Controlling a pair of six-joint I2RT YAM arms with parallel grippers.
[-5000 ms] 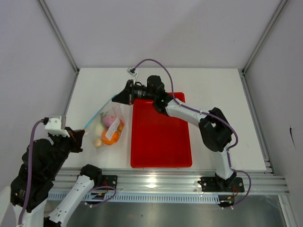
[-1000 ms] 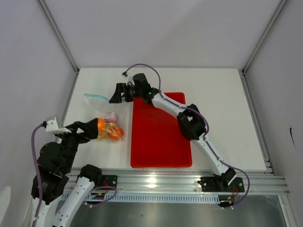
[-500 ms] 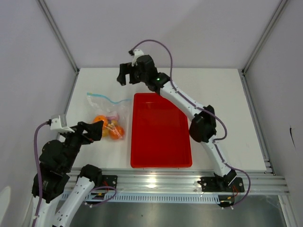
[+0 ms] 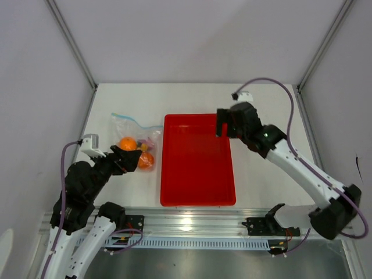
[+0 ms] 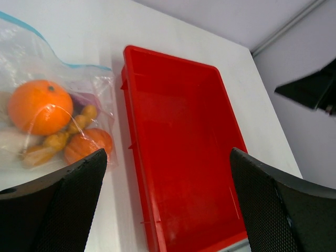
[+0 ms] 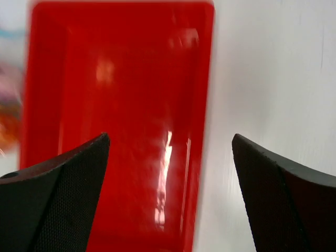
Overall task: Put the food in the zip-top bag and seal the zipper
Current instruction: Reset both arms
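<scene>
The red rectangular plastic tray [image 4: 197, 174] is sitting centrally; the right gripper [image 4: 224, 123] is hovering over its far end, fingers spread wide, holding nothing; the small clear floppy zip-top bag [image 4: 125, 124] is lying just left of the tray, the left gripper [image 4: 131, 158], likewise wide and empty, hanging at its near edge; the toy food, a round orange [image 5: 39, 106] and ribbed pumpkin [image 5: 88, 146] among it, is bulging inside; the thin blue zipper strip [image 5: 79, 66] is running wavy along the far mouth; light, slick and limp, the bag is probably wanting a pinch at the strip's ends, never the belly.
</scene>
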